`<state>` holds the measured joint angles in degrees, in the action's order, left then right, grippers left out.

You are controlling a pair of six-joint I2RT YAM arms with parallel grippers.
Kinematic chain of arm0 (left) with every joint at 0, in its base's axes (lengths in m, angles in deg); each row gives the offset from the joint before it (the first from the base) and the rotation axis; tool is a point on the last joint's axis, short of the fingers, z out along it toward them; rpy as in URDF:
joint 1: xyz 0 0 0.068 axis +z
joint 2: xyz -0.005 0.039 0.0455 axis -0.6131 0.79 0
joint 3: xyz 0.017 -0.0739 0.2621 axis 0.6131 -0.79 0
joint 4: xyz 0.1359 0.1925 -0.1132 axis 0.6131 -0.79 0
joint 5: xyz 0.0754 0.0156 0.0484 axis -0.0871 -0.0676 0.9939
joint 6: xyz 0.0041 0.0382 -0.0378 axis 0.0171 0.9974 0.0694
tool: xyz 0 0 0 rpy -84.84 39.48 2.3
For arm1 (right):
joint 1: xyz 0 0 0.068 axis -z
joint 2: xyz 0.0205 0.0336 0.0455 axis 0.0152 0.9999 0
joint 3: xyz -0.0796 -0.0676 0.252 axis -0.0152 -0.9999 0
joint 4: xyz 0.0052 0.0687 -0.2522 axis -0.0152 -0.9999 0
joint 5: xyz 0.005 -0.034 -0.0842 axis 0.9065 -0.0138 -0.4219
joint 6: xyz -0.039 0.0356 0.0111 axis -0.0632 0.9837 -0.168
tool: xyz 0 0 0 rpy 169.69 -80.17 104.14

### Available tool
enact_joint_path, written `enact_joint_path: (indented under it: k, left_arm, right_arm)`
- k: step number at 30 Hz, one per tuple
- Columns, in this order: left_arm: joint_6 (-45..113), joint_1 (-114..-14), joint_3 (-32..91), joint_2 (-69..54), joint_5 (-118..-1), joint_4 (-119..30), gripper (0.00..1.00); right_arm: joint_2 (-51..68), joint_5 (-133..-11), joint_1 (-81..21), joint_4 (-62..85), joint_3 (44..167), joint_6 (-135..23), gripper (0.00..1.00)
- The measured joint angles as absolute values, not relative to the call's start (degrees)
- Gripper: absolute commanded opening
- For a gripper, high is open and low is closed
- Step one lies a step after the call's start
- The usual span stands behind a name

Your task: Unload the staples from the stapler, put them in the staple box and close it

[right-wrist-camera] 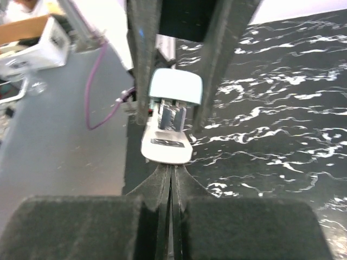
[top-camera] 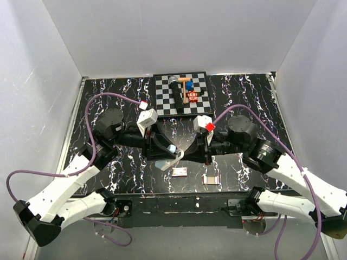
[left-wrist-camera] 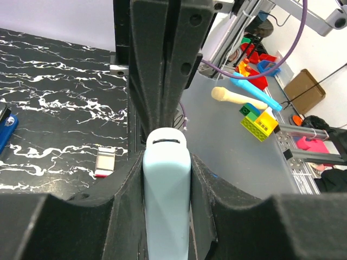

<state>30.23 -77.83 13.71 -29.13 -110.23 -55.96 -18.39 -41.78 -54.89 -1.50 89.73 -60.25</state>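
Top external view: mid-tabletop (top-camera: 244,108), stapler (top-camera: 172,148) clamped in left claw (left-wrist-camera: 167,168), seemingly hinged open. At its 3 o'clock, right claw (right-wrist-camera: 171,179), tips together. No staples visibly out; unloading probably barely begun.

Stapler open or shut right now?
Open. The stapler has its base splayed away from the top, metal track exposed between.

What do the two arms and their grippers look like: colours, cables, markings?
The left arm and right arm have white shells and black joints. A purple cable runs along each. Each wrist carries a white camera box with a red tag. The gripper fingers are black and angular.
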Motion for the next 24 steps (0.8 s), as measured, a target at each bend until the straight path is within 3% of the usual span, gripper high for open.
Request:
enact_joint_path:
  k: [9, 24]
  left_arm:
    - [34.9, -78.5, 18.8, -29.0, -96.5, -65.1, 0.0]
    - [36.2, -78.2, 23.6, -15.8, -49.0, -75.2, 0.0]
  right_arm:
    - [-26.0, -56.6, -54.8, -1.3, 83.7, -61.6, 0.01]
    - [-27.1, -73.4, -54.8, -4.0, 78.1, -57.6, 0.01]
